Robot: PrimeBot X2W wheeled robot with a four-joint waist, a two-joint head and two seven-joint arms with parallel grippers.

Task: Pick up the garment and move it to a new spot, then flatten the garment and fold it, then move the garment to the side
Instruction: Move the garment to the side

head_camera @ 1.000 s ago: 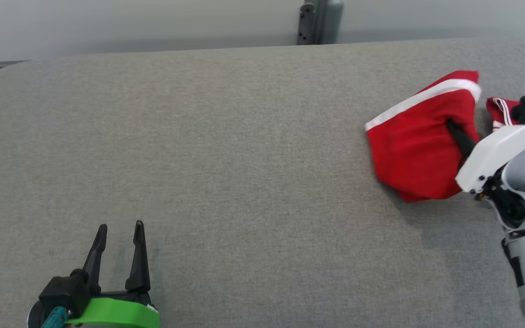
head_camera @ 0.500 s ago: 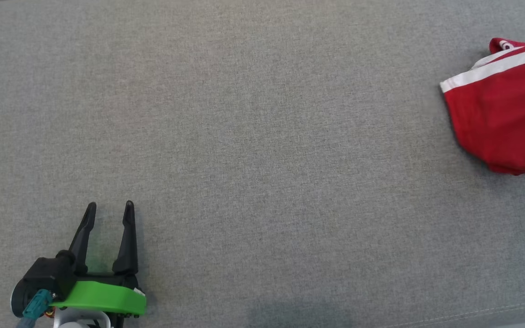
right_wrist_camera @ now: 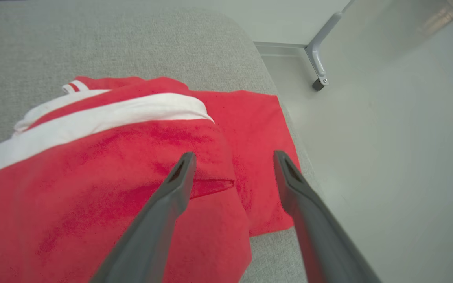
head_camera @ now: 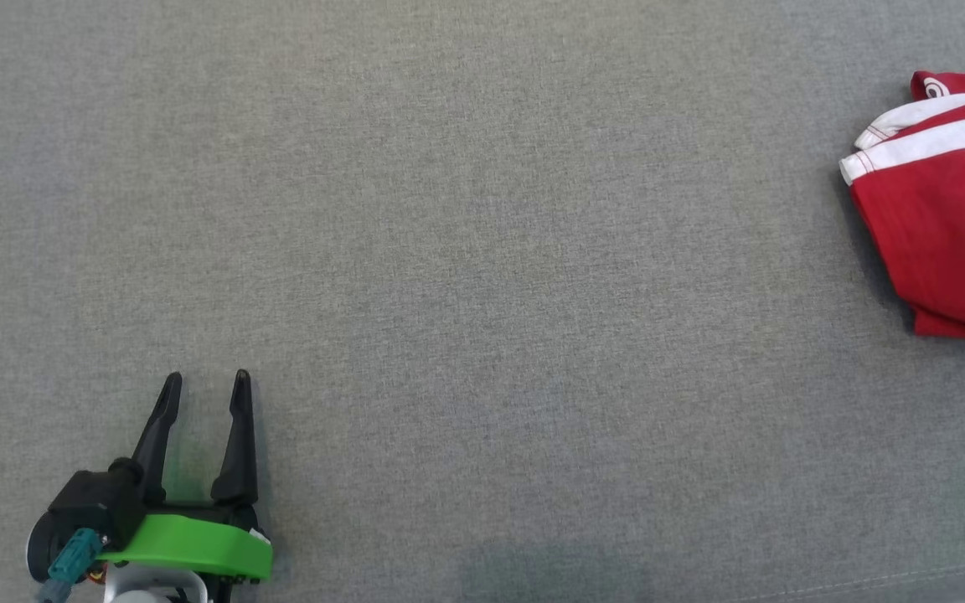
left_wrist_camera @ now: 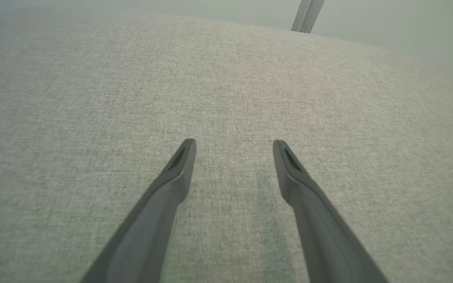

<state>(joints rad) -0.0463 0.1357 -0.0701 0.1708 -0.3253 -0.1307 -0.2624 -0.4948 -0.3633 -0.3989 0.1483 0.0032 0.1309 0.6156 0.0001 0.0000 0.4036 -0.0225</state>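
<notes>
Nearest the robot, well to the left of the garment [head_camera: 943,234], the left gripper [head_camera: 207,377] hovers low over the grey cloth-covered table [head_camera: 482,209], its jaws spread and holding nothing. The garment, red with a white stripe [right_wrist_camera: 104,114], lies in folded-over layers at the table's rounded edge. The right gripper [right_wrist_camera: 232,154] hangs over it with its jaws spread. Cloth lies beneath both fingers but nothing is pinched, and from this angle it is hard to tell whether the tips touch the fabric.

The layered look and the spot at the side suggest the last step, setting the garment aside, is about finished. The next move likely calls for the right arm to lift straight off, so that no finger drags a fold open or nudges cloth over the edge. Beyond the garment lies the pale floor [right_wrist_camera: 387,177], and a metal leg [right_wrist_camera: 319,59] stands farther off. Neither blocks a retreat.
</notes>
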